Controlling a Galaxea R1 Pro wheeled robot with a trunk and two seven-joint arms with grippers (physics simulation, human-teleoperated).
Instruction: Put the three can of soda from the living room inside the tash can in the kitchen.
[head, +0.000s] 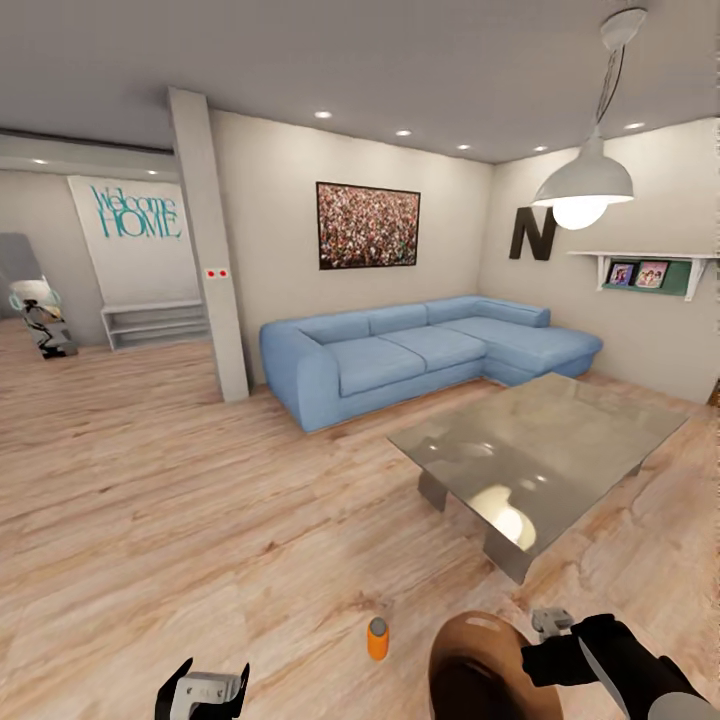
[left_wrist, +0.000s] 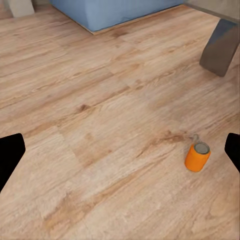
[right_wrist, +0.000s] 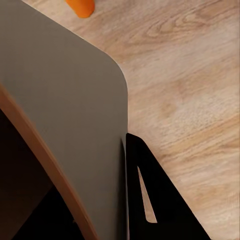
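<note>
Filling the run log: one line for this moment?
room: living | can: orange, upright on floor, untouched | left gripper: open, empty | right gripper: holds brown bin | sofa, glass table ahead

One orange soda can (head: 377, 638), one sofa (head: 420, 355), one glass table (head: 540, 450).

The room is brightly and evenly lit. Recessed ceiling spots (head: 402, 132) glow in the upper middle of the head view, and a white pendant lamp (head: 583, 187) shines at upper right. Its bulb mirrors as a pale glare patch on the glass table (head: 545, 450). Shadows on the wood floor (head: 150, 500) are faint. Straight lines bow toward the frame edges. Both wrist views look slightly soft.
</note>
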